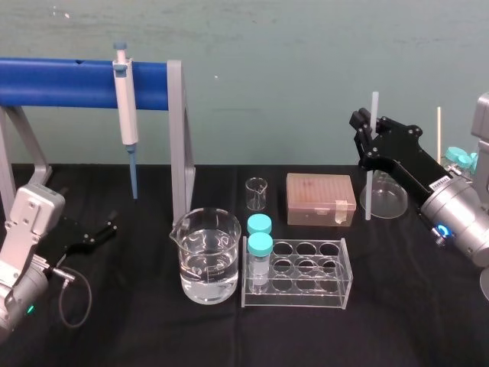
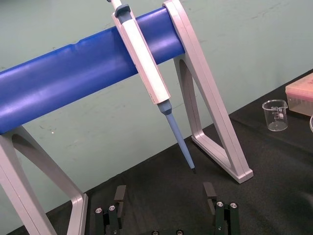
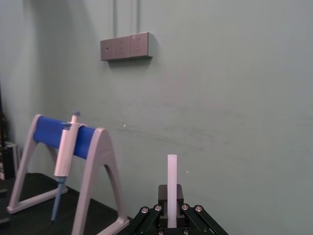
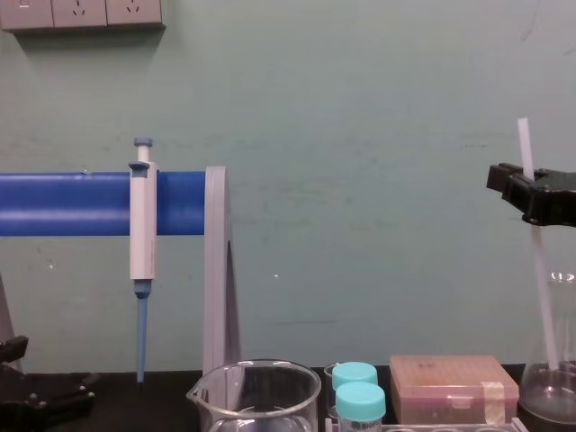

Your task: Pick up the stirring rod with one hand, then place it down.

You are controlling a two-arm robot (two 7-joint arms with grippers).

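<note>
One of the task's two steps appears to be in hand: the black right gripper (image 1: 368, 138), on its silver-grey arm, is clamped on the upper part of the long, thin, white translucent stirring rod (image 1: 369, 191). The rod stands nearly upright at the right of the black table (image 1: 397, 321), with its top above the jaws and its lower end beside or inside a clear glass flask (image 1: 390, 200). Which of the two it is, and whether the tip is clear of the table, cannot be told. Setting the rod down is left to do. Nearest the robot stand a clear glass beaker part-filled with water (image 1: 205, 267) and, just beside it, a clear plastic tube rack (image 1: 306, 275) holding two teal-capped vials (image 1: 260, 248). At the near left the black left gripper (image 1: 90, 233) lies low over the table, fingers spread and empty, well apart from the rod. Farther back are a small empty glass beaker (image 1: 257, 193) and a tan lidded tip box (image 1: 321, 199); the box, near the rod, is the likeliest obstacle to a sideways move. Farthest back, a blue bar on grey legs (image 1: 76, 82) carries a hanging white-and-blue pipette (image 1: 125, 99).
</note>
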